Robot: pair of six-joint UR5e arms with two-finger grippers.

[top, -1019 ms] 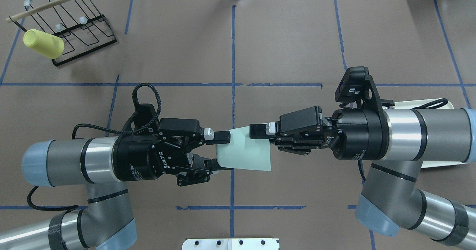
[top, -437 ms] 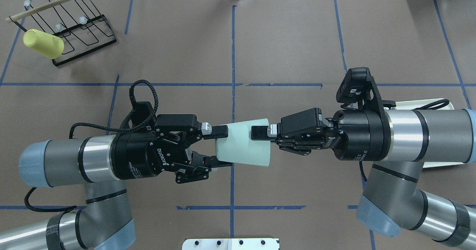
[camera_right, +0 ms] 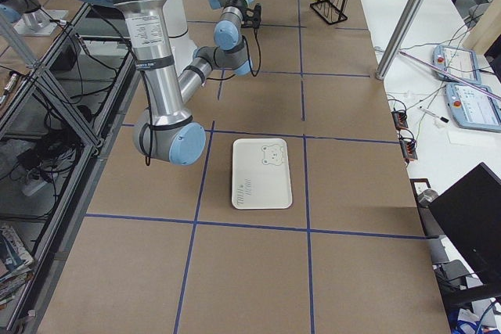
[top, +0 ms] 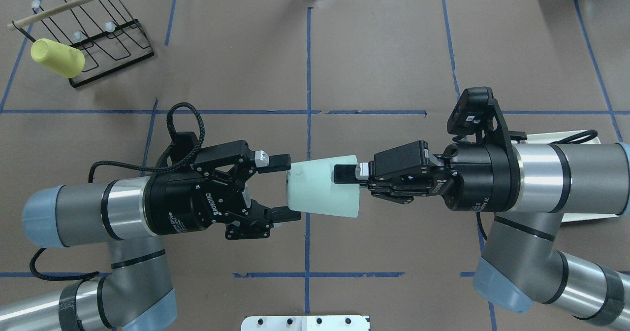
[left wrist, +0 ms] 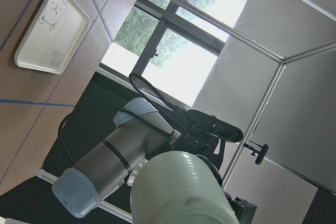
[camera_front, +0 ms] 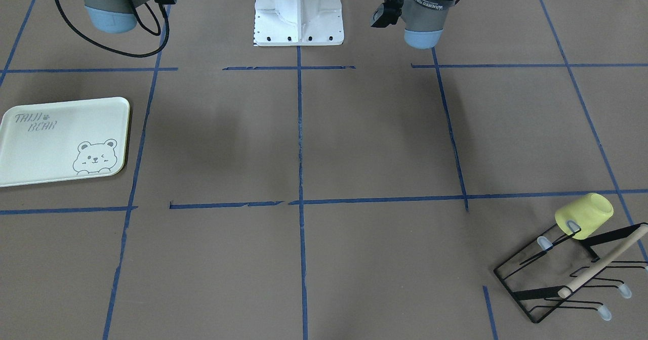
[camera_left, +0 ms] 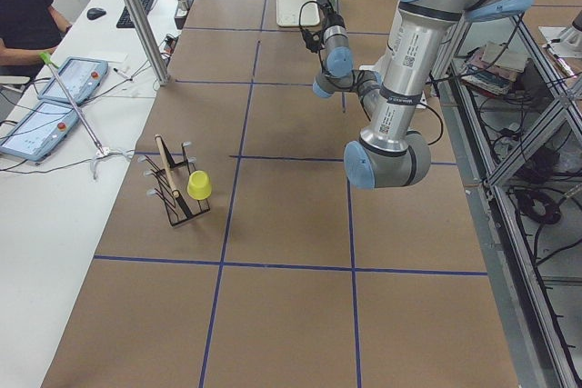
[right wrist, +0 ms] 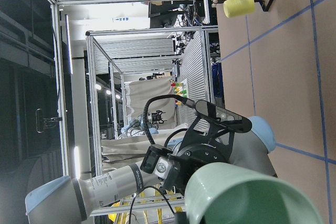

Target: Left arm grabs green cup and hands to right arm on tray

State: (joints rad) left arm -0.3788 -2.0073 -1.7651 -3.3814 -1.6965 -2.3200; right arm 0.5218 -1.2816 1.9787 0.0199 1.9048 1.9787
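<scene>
The green cup point(top: 322, 185) hangs on its side in the air above the table's middle, its base toward my left arm. My right gripper point(top: 345, 175) is shut on the cup's rim, one finger outside the wall. My left gripper point(top: 283, 188) is open, its fingertips point(top: 278, 161) standing just off the cup's base on either side, not touching it. The cup fills the bottom of the left wrist view point(left wrist: 181, 192) and of the right wrist view point(right wrist: 252, 198). The tray point(camera_front: 61, 140) lies flat on my right side; in the overhead view my right arm covers most of it point(top: 556, 136).
A yellow cup point(top: 57, 58) hangs on a black wire rack point(top: 98, 40) at the far left corner. The robot's white base plate point(top: 305, 322) sits at the near edge. Blue tape lines cross the brown table.
My left gripper has opened off the green cup and drawn back a little to the left. The cup stays held by my right gripper.
</scene>
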